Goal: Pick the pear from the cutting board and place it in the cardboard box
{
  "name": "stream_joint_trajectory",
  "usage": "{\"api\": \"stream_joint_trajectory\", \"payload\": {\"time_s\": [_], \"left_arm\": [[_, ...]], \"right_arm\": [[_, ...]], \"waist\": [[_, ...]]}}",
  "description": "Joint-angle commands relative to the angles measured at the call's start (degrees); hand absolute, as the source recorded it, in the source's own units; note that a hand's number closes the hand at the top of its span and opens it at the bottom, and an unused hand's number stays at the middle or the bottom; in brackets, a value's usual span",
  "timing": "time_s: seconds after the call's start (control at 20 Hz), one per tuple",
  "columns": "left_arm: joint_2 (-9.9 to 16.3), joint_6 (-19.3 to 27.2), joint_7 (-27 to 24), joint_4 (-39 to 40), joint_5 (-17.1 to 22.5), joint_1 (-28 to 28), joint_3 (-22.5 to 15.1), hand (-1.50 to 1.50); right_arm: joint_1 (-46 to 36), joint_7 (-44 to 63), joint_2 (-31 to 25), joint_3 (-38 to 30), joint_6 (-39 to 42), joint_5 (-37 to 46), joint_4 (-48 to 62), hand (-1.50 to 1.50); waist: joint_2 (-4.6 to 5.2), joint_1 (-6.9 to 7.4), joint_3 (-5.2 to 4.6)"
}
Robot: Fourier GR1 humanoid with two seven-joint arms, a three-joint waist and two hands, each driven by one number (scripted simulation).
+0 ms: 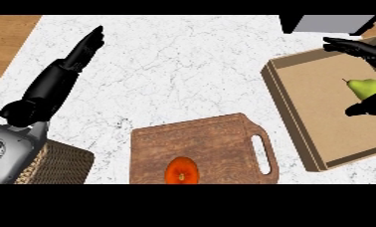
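- Pear (361, 87): green, with a thin dark stem pointing up and left, over the right part of the cardboard box (312, 96), at the view's right edge. It is no longer on the cutting board.
- Right hand (357, 49): black, entering from the right edge. Fingers show above the pear, and another dark part of the hand shows just below it, so the hand brackets the fruit from both sides. Fingers look open, with a gap between them and the pear; the hand is partly cut off by the frame edge.
- Cardboard box: shallow, tan, with raised walls, lying tilted on the right side of the counter. Its lower left wall ends near the handle of the cutting board; the two look just apart.
- Cutting board (213, 146): dark brown wood with a slotted handle on its right side, at lower centre. It runs down to the visible lower edge.
- Orange fruit (181, 170): round, lying on the lower part of the cutting board, well apart from the pear.
- Left hand (89, 44): black, fingers straight and together, pointing up and to the right above the white marble counter (183, 71). It holds nothing and touches nothing visible. Its forearm runs down to the lower left corner.
- Woven basket (62, 167): brown, at lower left beside the left forearm, partly hidden by it.
- Grey object (330, 23): at top right, beyond the box; identity unclear.
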Motion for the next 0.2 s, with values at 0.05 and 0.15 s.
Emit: {"api": "stream_joint_trajectory", "payload": {"time_s": [0.05,0.15], "left_arm": [[-2.2,0.4,-0.1,1.0,-0.4,1.4,-1.6,0.0],[-1.8,0.1,-2.0,1.3,-0.2,2.4,-0.9,0.0]], "right_arm": [[-3.1,2.7,0.3,-4.8,18.9,-13.0,8.5,-1.5],[-6.4,6.3,-0.9,-7.0,20.4,-16.1,11.9,-1.5]], "waist": [[0.66,0.49,-0.73],[0.87,1.73,-0.73]]}}
